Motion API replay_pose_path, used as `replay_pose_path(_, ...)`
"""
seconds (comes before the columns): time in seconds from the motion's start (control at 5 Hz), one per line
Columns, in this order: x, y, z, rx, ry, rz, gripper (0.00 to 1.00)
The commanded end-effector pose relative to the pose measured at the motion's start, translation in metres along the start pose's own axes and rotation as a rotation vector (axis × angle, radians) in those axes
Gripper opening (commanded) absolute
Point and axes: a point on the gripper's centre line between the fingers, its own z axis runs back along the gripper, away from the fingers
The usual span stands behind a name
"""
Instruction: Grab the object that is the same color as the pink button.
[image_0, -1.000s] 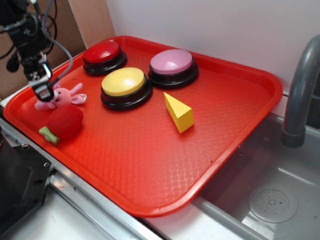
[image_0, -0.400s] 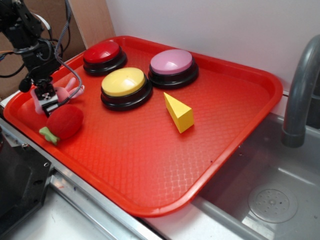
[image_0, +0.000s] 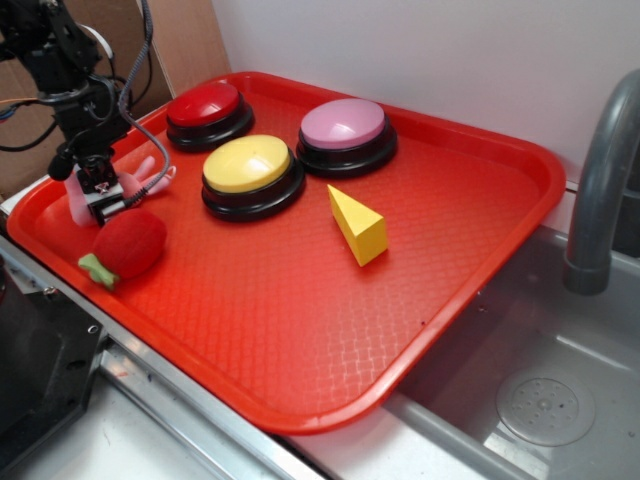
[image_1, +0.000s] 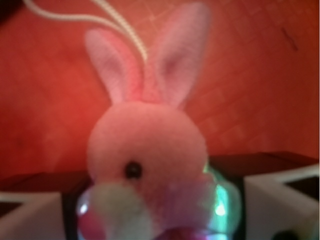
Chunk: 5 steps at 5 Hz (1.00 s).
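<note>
The small pink plush rabbit (image_0: 142, 177) with long ears is held between my jaws at the left end of the red tray (image_0: 300, 330), not lifted off the tray. My gripper (image_0: 100, 195) is shut on it. The wrist view shows the pink plush rabbit (image_1: 147, 145) close up, ears pointing up, squeezed between my fingers (image_1: 30, 210). The pink button (image_0: 344, 124), with a pale pink-lilac dome on a black base, sits at the back middle of the tray, far right of my gripper.
A red plush strawberry (image_0: 125, 246) lies just below my gripper. A red-domed button (image_0: 207, 105) and a yellow-domed button (image_0: 249, 167) stand near the back. A yellow wedge block (image_0: 358, 224) lies mid-tray. A sink (image_0: 540, 390) and grey faucet (image_0: 600, 180) are at right.
My gripper has moved down and closed on the pink plush rabbit; the rabbit's ears now stick out to the right of the jaws.
</note>
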Motion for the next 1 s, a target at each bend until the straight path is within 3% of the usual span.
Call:
replay_pose_path(0.0, 0.027, -0.042, 0.093, -0.017, -0.065, 0.084, 0.00)
replay_pose_path(0.2, 0.040, -0.081, 0.124, -0.007, -0.084, 0.054, 0.00)
replay_pose_path(0.6, 0.042, -0.126, 0.135, 0.056, -0.142, 0.226, 0.00)
replay_pose_path(0.8, 0.030, -0.115, 0.134, 0.011, -0.095, 0.400, 0.05)
